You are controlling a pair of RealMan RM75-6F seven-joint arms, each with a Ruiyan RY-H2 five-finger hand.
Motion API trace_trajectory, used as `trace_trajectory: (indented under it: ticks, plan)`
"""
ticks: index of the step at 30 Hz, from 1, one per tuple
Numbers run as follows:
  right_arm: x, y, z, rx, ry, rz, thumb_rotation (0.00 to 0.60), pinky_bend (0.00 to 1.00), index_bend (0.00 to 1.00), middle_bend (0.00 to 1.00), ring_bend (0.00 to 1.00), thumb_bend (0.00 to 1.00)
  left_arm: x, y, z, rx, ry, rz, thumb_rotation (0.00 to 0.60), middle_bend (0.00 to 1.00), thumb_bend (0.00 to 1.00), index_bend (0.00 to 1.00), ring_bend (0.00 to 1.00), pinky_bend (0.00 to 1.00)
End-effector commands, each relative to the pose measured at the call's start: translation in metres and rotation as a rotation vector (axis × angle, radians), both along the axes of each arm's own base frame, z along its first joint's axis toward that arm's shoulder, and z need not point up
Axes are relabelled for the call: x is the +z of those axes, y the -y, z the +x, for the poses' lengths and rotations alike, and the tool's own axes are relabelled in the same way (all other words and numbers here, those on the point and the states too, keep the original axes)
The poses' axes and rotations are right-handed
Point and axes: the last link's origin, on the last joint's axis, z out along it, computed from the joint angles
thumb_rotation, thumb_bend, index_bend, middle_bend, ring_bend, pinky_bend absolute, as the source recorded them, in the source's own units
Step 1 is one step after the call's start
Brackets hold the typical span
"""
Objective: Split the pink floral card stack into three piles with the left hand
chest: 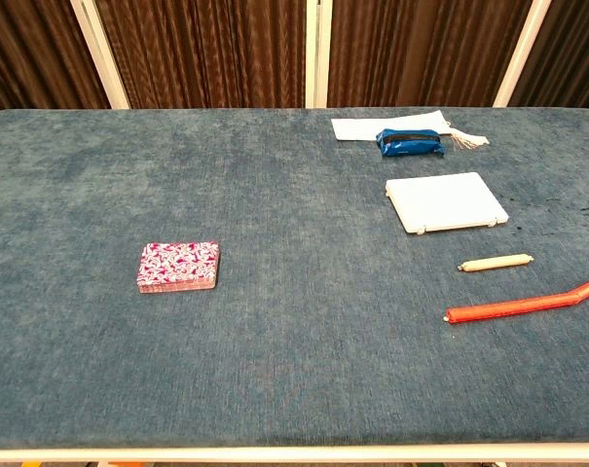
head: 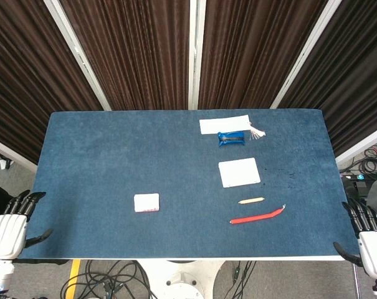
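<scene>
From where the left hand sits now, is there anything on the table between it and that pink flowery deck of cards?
Nothing visible does. The left hand hangs open off the table's near left edge, and only bare blue cloth lies between it and the pink floral card stack. The other items all sit further right.

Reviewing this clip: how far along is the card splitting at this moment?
Nothing looks done yet. The pink floral card stack lies as one whole pile on the blue table, with no other piles beside it. Nothing is in hand: the left hand sits open at the table's near-left corner, apart from the cards, and the right hand waits open at the right edge. All three piles are left to make.
</scene>
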Motion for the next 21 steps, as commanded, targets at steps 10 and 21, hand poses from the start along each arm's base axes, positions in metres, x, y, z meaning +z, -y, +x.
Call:
trace_trajectory:
  ticks: [10, 21]
  plan:
    - [0.004, 0.003, -0.001, -0.011, 0.018, -0.018, 0.6, 0.0, 0.0, 0.0, 0.0, 0.11, 0.001, -0.005, 0.008, -0.019, -0.006, -0.019, 0.6, 0.18, 0.12, 0.17, 0.09, 0.18]
    - [0.012, 0.003, 0.005, 0.015, 0.007, -0.034, 0.6, 0.0, 0.0, 0.0, 0.0, 0.11, -0.032, -0.017, 0.032, -0.032, 0.09, -0.16, 0.6, 0.18, 0.12, 0.17, 0.09, 0.18]
